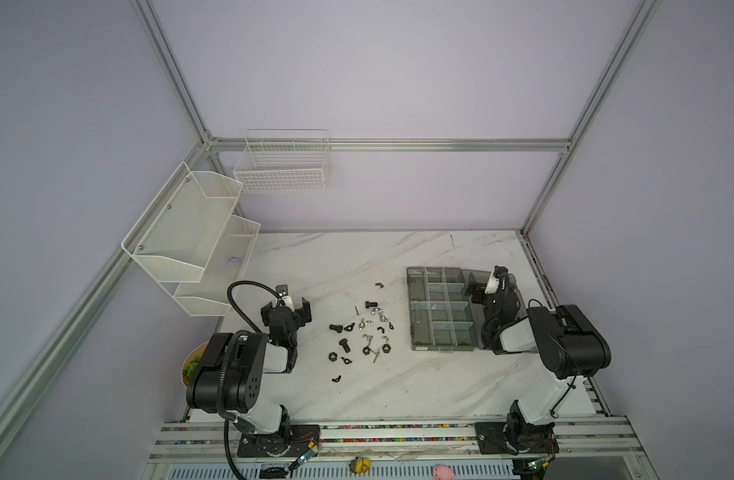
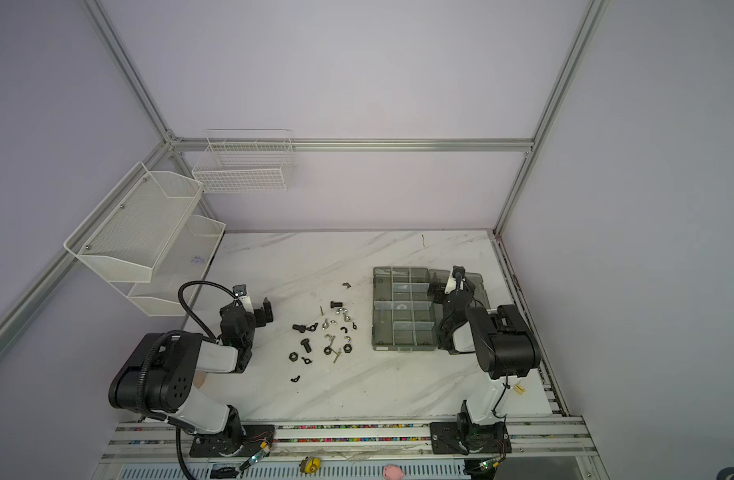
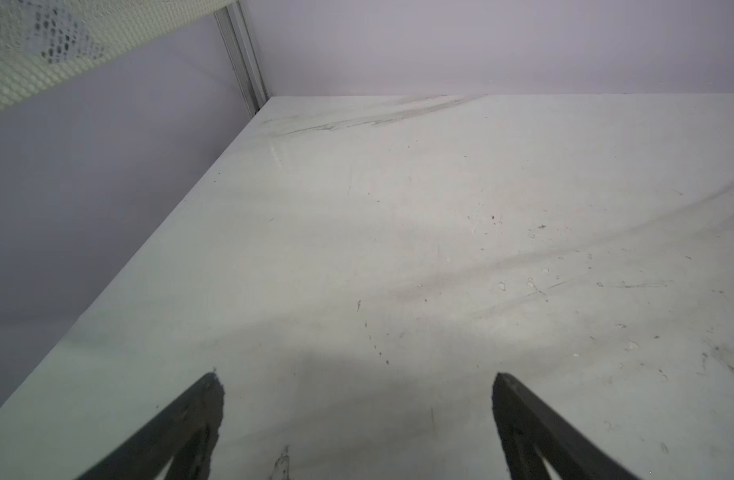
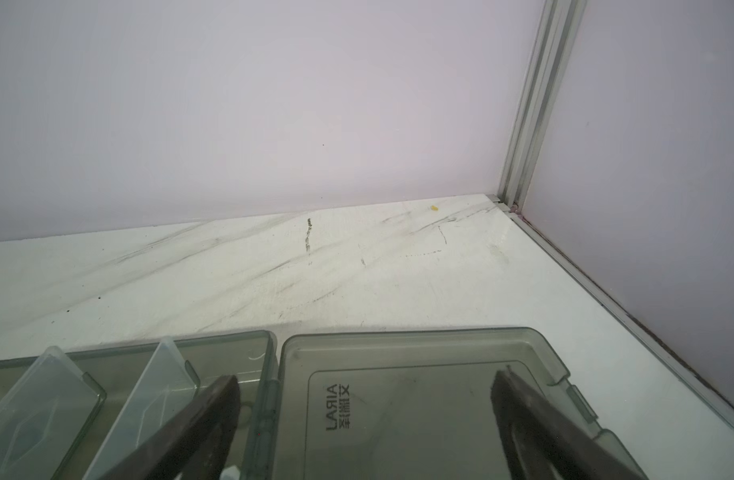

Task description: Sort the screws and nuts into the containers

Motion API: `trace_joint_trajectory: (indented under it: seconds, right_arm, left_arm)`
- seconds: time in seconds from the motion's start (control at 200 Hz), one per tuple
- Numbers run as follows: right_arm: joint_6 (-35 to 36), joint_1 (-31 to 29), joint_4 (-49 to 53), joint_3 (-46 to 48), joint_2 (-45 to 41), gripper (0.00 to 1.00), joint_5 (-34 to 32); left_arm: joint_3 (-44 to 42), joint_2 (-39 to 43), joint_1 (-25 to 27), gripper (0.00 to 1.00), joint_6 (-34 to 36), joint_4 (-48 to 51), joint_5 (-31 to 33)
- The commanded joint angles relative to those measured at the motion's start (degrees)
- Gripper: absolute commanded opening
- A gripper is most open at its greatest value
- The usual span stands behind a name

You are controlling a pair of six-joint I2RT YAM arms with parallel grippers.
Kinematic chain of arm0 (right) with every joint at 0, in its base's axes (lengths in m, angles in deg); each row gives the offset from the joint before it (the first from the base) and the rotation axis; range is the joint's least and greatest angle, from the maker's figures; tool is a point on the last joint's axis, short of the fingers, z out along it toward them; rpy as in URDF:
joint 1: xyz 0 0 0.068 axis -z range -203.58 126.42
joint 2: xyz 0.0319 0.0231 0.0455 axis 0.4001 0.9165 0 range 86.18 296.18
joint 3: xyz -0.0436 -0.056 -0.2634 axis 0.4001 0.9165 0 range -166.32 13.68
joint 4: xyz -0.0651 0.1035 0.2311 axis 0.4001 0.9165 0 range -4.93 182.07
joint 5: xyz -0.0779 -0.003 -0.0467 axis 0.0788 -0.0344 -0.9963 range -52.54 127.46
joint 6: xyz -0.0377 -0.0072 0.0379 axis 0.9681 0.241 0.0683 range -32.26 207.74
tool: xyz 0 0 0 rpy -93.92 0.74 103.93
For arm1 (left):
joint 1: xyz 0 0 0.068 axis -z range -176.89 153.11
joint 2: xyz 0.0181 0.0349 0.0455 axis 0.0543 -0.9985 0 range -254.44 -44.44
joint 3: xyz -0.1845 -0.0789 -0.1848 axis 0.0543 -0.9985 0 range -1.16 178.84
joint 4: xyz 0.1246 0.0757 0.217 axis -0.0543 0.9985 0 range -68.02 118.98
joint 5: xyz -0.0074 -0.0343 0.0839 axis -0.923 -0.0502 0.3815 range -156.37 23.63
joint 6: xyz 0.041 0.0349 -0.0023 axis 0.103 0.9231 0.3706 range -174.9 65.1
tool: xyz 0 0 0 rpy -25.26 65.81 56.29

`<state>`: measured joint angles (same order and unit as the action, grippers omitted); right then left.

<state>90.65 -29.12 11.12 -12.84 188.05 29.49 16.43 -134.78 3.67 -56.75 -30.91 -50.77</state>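
**Q:** Illustrating which stage of the sorting?

**A:** Illustrating, by judgement, the very beginning. Showing the screws (image 1: 344, 345) and the nuts (image 1: 333, 356) lying loose on the desk (image 1: 398, 386), scattered between the two arms and well apart from the organizer box (image 1: 440, 348).

**Q:** Holding anything in the containers so far?

**A:** Apparently holding nothing. Showing the containers (image 1: 444, 293) looking bare in both top views, though appearing too small there for ruling out a tiny piece. Showing, in the right wrist view, only clear dividers (image 4: 165, 374) and smoky plastic floor.

**Q:** Doing what with the end effectors?

**A:** Showing the left end effector (image 3: 355, 379) hanging over bare desk beside the scatter, with jaws spread wide and gripping nothing. Showing the right end effector (image 4: 365, 377) hovering above the hinge side of the box, partly over the lid (image 4: 419, 415) lying open flat on the desk, with jaws likewise spread fully and gripping nothing.

**Q:** Leaving what undone?

**A:** Leaving, by all appearances, everything. Calling for lifting each black bolt, thin screw, hex nut and wing nut off the desk and dropping it, kind by kind, into separate compartments. Requiring, for the flattest and smallest pieces, careful closing against the desk surface.
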Motion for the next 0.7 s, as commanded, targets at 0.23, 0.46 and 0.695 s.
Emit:
trace_joint_trajectory:
  seconds: [0.23,0.46,0.695]
  right_arm:
    - [0.9,-0.1,-2.7,-0.4,0.4,0.97,0.4]
    - [0.9,-0.1,-2.7,-0.2,0.1,0.97,0.3]
    - [-0.6,-0.1,-3.0,4.3,-10.3,0.97,-4.1]
  left_arm:
    - [3.7,-0.1,0.2,1.0,0.9,-2.8,0.0]
    - [3.7,-0.1,0.2,1.0,0.8,-2.8,0.0]
    - [3.2,3.2,1.0,1.0,3.5,-1.2,-3.1]
